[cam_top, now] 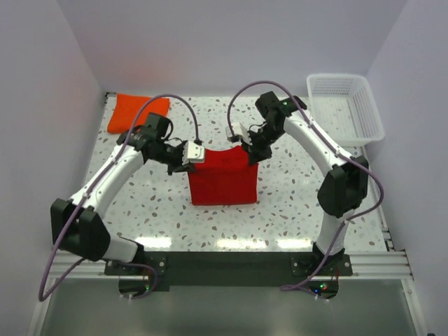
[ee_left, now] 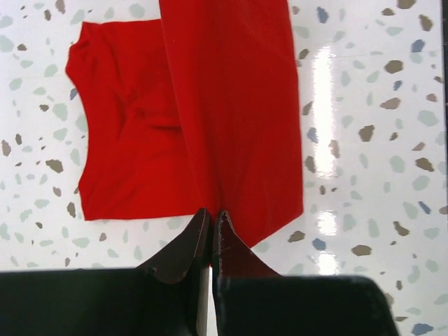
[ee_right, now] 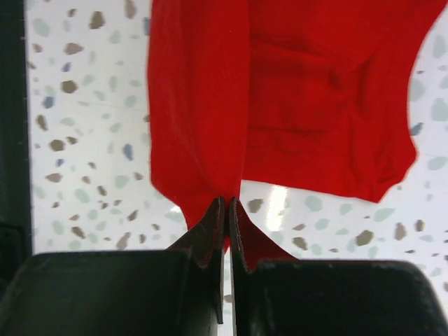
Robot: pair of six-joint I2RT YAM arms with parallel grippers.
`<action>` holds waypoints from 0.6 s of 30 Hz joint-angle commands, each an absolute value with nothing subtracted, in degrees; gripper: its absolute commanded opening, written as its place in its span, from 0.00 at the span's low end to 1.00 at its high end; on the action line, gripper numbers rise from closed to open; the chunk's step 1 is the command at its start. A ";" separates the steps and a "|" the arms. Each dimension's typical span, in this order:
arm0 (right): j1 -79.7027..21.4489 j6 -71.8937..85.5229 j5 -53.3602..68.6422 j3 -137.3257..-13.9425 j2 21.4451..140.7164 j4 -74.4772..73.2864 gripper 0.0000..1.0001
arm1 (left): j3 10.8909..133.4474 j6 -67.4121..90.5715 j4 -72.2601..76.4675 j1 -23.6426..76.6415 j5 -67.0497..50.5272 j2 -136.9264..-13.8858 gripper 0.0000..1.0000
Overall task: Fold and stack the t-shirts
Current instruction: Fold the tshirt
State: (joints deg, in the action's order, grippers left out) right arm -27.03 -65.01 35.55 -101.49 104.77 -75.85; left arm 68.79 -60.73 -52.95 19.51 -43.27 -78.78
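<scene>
The red t-shirt (cam_top: 222, 180) is spread at the centre of the counter (cam_top: 294, 210), its near edge lifted. One near corner is clamped in the left end effector (ee_left: 212, 217), the other in the right end effector (ee_right: 226, 204). A folded orange t-shirt (cam_top: 136, 110) is laid at the far left corner.

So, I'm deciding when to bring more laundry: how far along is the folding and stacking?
Done, it seems: an orange shirt lies folded at the far left corner of the table. In hand: the left gripper and right gripper are each shut on an edge of the red shirt, holding it up over the part lying flat. Left: finishing that fold and stacking the two shirts, which lie apart.
</scene>
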 commanded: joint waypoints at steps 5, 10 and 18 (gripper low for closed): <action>-23.38 -73.21 36.39 -120.38 120.48 -87.18 0.00 | 84.26 -66.27 -55.63 13.27 -46.67 -95.87 0.00; -22.15 -75.23 34.90 -129.89 130.85 -88.24 0.00 | 92.00 -66.80 -54.15 11.95 -45.79 -107.37 0.00; -20.66 -75.41 32.96 -132.98 137.54 -81.13 0.00 | 103.79 -62.85 -50.89 11.60 -45.26 -120.93 0.00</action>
